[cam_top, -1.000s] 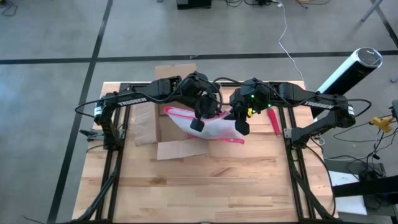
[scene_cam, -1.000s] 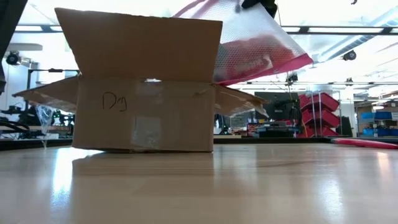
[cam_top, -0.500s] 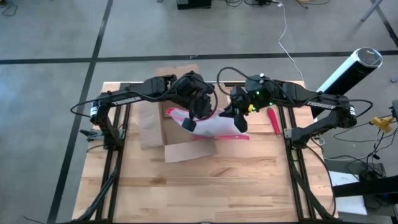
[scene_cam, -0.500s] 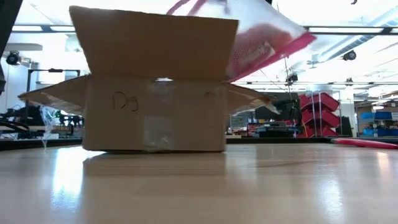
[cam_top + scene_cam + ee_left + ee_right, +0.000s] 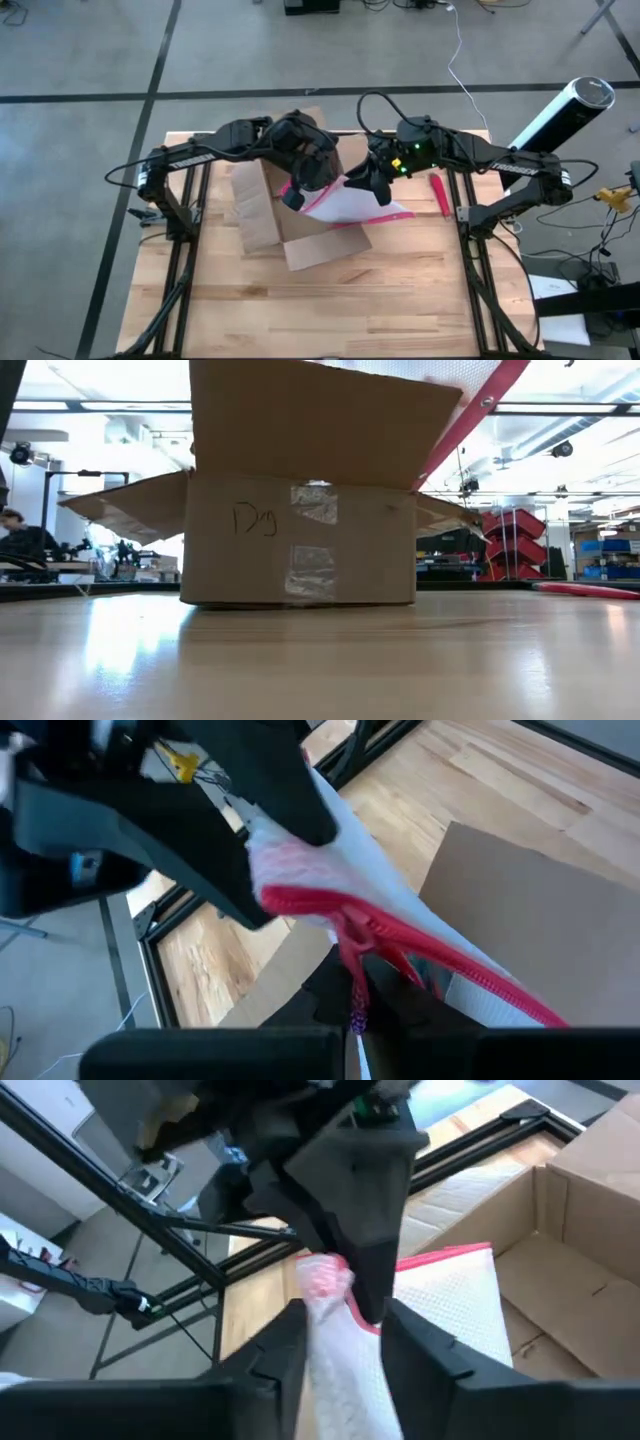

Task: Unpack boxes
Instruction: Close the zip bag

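The brown cardboard box point(image 5: 283, 212) stands open on the table, its flaps spread out; in the low view its near flap point(image 5: 320, 420) stands upright. A translucent white pouch with a pink zip edge point(image 5: 352, 205) hangs over the box's right side, held between both grippers. My left gripper point(image 5: 298, 193) is shut on its left end above the box's opening. My right gripper point(image 5: 375, 188) is shut on its right end. The box hides the pouch's lower part in the low view. My left gripper pinches the pouch's pink zip edge point(image 5: 345, 935) between its two fingers, near one end of that edge. The pouch runs away from the fingers toward the other gripper, slanting above the box's flap. My right gripper pinches a bunched end of the pouch point(image 5: 333, 1345) between its two fingers point(image 5: 290, 1342). The white bubble-lined wall is gathered into a thick fold there. The pouch reaches from the fingers toward my left gripper, above the open box point(image 5: 570, 1250).
A pink strip-like object point(image 5: 440, 195) lies on the table to the right of the box; it shows at the right in the low view point(image 5: 590, 590). Bare wooden table point(image 5: 330, 310) lies toward the near edge. A person point(image 5: 20, 535) sits in the room behind.
The pouch has shifted toward the right edge. The box has turned on the table and slid toward the near and right edges, so its near flap now points obliquely.
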Controlling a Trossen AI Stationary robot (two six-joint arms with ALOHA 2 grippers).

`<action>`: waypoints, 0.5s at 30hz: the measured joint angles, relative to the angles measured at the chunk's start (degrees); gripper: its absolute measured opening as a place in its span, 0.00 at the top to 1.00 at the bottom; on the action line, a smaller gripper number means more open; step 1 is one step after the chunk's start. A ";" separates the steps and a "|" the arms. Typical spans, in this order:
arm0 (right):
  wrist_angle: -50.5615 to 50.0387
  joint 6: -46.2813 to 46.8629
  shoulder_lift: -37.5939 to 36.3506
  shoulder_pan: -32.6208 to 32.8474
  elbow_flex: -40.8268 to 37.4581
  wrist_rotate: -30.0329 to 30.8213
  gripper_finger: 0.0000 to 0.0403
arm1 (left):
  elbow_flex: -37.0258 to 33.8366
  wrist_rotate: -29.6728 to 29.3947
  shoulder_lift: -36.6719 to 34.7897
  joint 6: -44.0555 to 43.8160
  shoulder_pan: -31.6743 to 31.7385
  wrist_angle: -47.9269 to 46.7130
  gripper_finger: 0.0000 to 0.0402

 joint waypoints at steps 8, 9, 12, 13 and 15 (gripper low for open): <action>-0.28 -6.36 0.00 -0.04 -0.01 -0.02 0.52 | -0.04 -0.16 -0.23 -2.30 0.11 3.98 1.00; -0.25 -7.09 0.00 -0.06 -0.01 -0.53 0.51 | -0.04 -0.30 -0.23 -3.08 0.11 4.80 1.00; -0.36 -9.74 0.00 -0.29 -0.02 -2.68 0.51 | -0.04 -2.06 -0.20 -5.90 0.11 6.99 1.00; -0.36 -10.11 -0.01 -0.33 -0.02 -2.81 0.52 | -0.04 -2.61 -0.19 -6.79 0.11 7.16 1.00; -0.43 -10.99 -0.26 -0.66 -0.02 -2.99 0.54 | -0.04 -3.38 -0.17 -8.31 0.15 7.61 1.00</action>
